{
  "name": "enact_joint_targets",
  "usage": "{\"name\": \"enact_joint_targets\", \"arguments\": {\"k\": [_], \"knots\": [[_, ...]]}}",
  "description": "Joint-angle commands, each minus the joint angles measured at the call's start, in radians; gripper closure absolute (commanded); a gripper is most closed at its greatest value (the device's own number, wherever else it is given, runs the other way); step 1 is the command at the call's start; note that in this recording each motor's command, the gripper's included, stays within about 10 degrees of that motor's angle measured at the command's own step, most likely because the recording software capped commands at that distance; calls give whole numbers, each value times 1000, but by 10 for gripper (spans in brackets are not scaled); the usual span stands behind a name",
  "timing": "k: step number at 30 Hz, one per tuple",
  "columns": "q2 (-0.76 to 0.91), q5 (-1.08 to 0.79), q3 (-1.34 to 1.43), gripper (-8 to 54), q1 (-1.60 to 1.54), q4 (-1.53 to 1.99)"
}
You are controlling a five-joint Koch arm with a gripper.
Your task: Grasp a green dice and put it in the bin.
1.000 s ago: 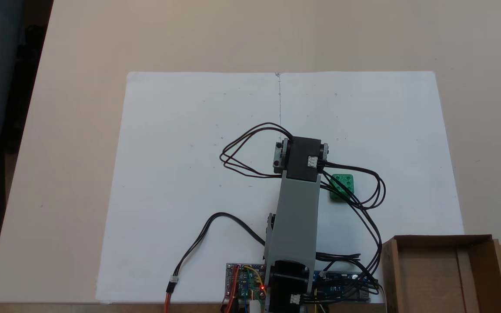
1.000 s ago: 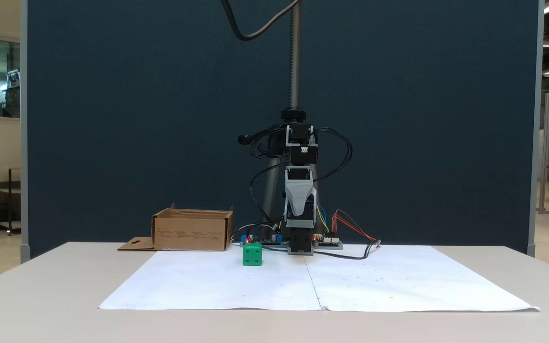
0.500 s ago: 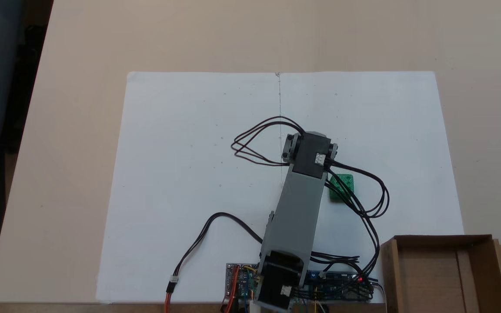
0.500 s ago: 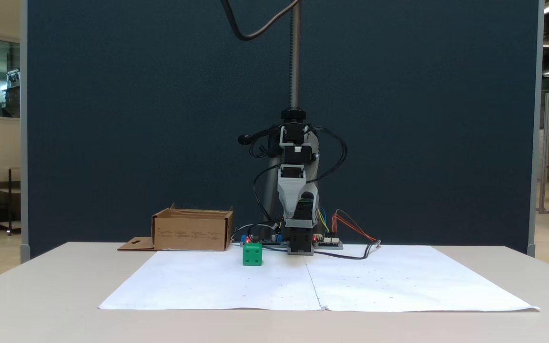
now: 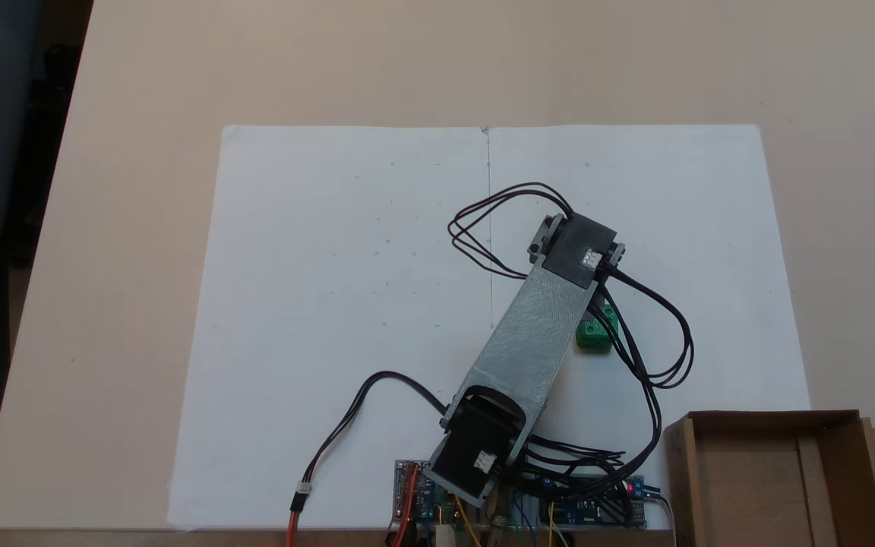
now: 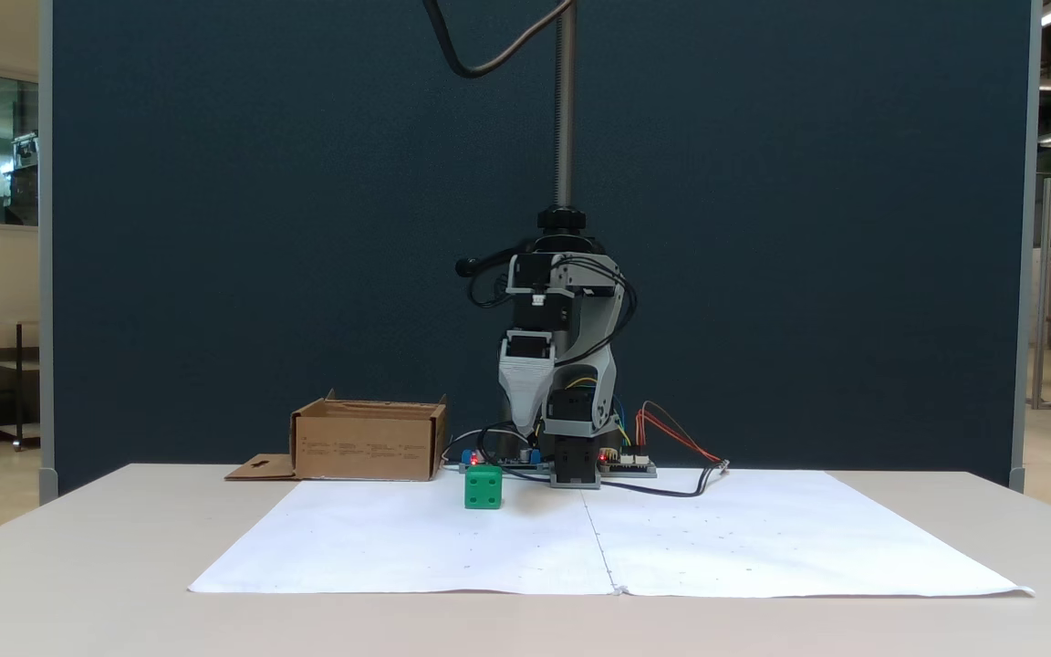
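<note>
**Green dice on paper beside the arm, cardboard bin holding nothing**

A brown cardboard bin [image 5: 772, 479] sits at the lower right corner of the desk [image 5: 407, 68] in a fixed view from above; its floor is bare. In another fixed view it stands left of the arm's base [image 6: 368, 441], with its flap lying flat on the desk.

The green dice [image 5: 594, 334] rests on a white paper sheet [image 5: 331, 266], well apart from the bin, partly covered from above by the grey arm [image 5: 532, 334] and its black cables. Seen from the front, the dice [image 6: 483, 486] sits on the paper, with the claw [image 6: 524, 422] pointing down above it and slightly to the right, not touching it. Whether the claw is parted or closed cannot be told; it holds nothing visible.
</note>
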Motion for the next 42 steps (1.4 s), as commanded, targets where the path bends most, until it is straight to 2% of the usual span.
{"name": "enact_joint_targets", "arguments": {"k": [1,13,28,42], "knots": [[8,-135,-69,2,72,-2],[2,-344,-69,-9,285,146],[-6,-420,-69,-10,339,138],[29,-403,103,-9,333,26]]}}
